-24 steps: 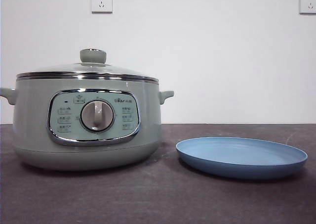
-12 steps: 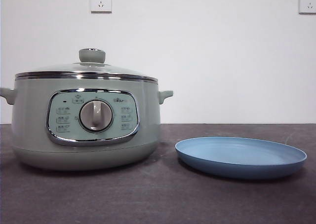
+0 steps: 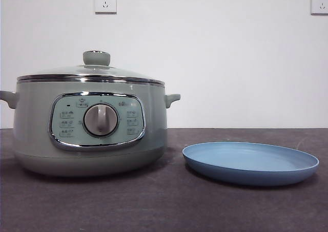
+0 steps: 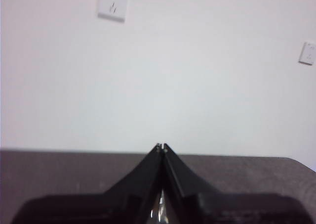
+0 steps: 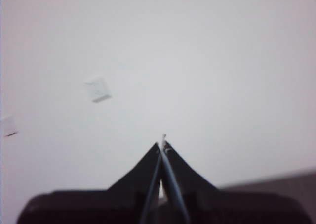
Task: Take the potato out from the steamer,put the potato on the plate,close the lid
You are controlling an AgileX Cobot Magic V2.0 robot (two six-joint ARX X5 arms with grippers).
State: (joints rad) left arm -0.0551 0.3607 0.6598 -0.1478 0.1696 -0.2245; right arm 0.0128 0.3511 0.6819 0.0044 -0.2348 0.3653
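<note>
Steamer (image 3: 89,134) sits on the dark table (image 3: 164,201) with its lid (image 3: 92,70) on, so the potato cannot be seen. Just beside it lies the blue plate (image 3: 251,163). Left gripper (image 4: 162,147) and right gripper (image 5: 163,144) have their jaws pressed together, holding nothing.

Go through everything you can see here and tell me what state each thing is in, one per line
steamer: upright on the table, closed
lid: seated on the steamer's rim, knob up
plate: flat on the table beside the steamer, apart from it, nothing on it
potato: not visible
left gripper: jaws shut, holding nothing, facing the wall
right gripper: jaws shut, holding nothing, facing the wall
</note>
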